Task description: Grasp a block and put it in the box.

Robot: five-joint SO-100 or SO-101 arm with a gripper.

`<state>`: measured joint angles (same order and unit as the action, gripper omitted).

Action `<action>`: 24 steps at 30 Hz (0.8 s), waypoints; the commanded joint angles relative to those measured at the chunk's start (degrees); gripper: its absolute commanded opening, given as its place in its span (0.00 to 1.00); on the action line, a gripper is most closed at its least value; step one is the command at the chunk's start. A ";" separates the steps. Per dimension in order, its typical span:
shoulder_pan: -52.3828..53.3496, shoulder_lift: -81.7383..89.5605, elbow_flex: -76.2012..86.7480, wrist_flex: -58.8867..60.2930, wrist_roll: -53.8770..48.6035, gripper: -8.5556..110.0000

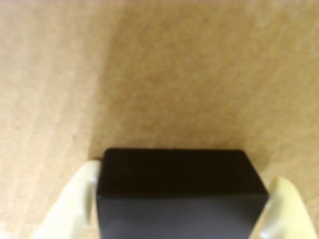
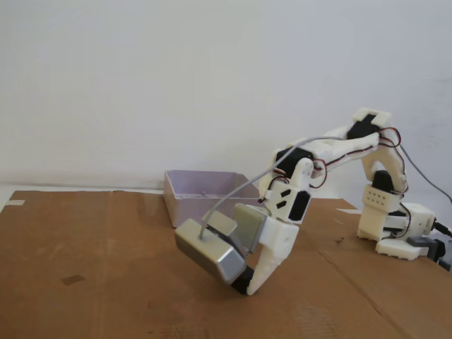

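The small black block (image 1: 179, 184) fills the bottom of the wrist view, lying against the brown cardboard. My gripper (image 1: 184, 175) is shut on it, one pale finger (image 1: 79, 199) pressed to its left side and the other to its right. In the fixed view the gripper (image 2: 248, 285) is down at the cardboard in the middle front, and only a sliver of the block (image 2: 241, 282) shows under the fingers. The box (image 2: 189, 206), a shallow lavender-grey tray, stands behind and to the left of the gripper, apart from it.
Brown cardboard (image 2: 92, 254) covers the table. The arm's base (image 2: 395, 226) stands at the right with cables. A silver-grey camera module (image 2: 212, 256) juts from the wrist toward the left. A white wall rises behind.
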<state>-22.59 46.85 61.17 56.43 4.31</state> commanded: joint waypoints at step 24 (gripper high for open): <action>0.09 1.93 -4.31 -1.49 0.44 0.23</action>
<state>-22.50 46.93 61.08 56.43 4.31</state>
